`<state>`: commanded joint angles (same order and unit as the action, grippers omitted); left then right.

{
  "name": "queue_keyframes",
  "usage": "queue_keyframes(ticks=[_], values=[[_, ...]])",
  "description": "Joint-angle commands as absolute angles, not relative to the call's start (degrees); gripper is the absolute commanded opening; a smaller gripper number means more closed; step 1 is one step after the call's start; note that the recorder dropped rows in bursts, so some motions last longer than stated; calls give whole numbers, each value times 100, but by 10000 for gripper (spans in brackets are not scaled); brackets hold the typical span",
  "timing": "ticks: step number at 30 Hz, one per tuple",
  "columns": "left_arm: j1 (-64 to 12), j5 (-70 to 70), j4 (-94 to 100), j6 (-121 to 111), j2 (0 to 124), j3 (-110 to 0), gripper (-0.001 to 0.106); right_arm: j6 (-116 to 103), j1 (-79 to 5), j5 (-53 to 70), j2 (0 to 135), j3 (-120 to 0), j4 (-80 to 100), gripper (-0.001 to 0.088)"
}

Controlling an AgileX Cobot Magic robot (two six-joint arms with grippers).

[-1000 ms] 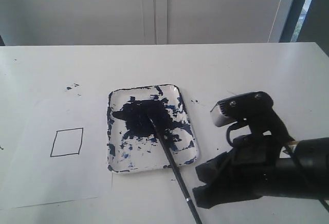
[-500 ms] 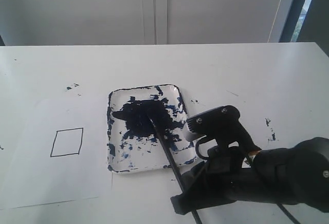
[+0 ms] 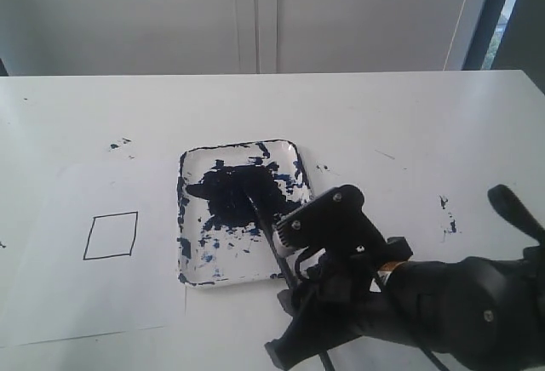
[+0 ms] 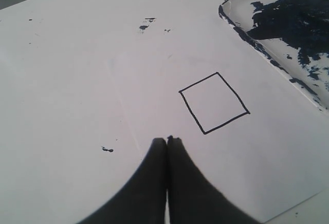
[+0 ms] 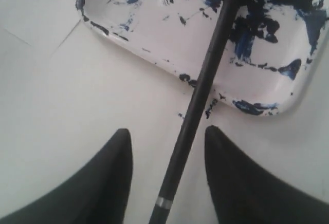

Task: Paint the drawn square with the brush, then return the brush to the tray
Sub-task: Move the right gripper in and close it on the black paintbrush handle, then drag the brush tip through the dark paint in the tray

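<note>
The drawn square (image 3: 111, 236) is blank on the white paper, left of the tray; the left wrist view shows the square (image 4: 214, 103) just ahead of my left gripper (image 4: 167, 141), which is shut and empty. The brush (image 3: 266, 225) lies with its tip in the tray's dark paint and its handle sticking out over the near rim. The tray (image 3: 191, 274) is white, smeared navy. My right gripper (image 5: 167, 131) is open, its fingers on either side of the brush handle (image 5: 198, 103) near the silver band, not touching it. The tray's corner (image 5: 154, 34) lies just beyond.
The white paper (image 3: 51, 303) covers the table's left part. Small paint specks (image 3: 117, 145) dot the table behind the paper and more specks (image 3: 446, 218) lie to the right of the tray. The right arm (image 3: 443, 303) fills the lower right.
My right arm has swung left and down, from beside the tray's right side to over the brush handle. The brush, tray and square have not moved.
</note>
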<state>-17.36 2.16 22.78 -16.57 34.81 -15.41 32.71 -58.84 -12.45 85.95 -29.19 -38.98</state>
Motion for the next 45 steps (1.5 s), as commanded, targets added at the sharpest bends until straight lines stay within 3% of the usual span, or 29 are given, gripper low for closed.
queue_keyframes(ticks=[45], values=[[-1736, 216, 2302, -1657, 3481, -1541, 0, 2976, -5937, -1462, 9451, -2853, -4192, 414]])
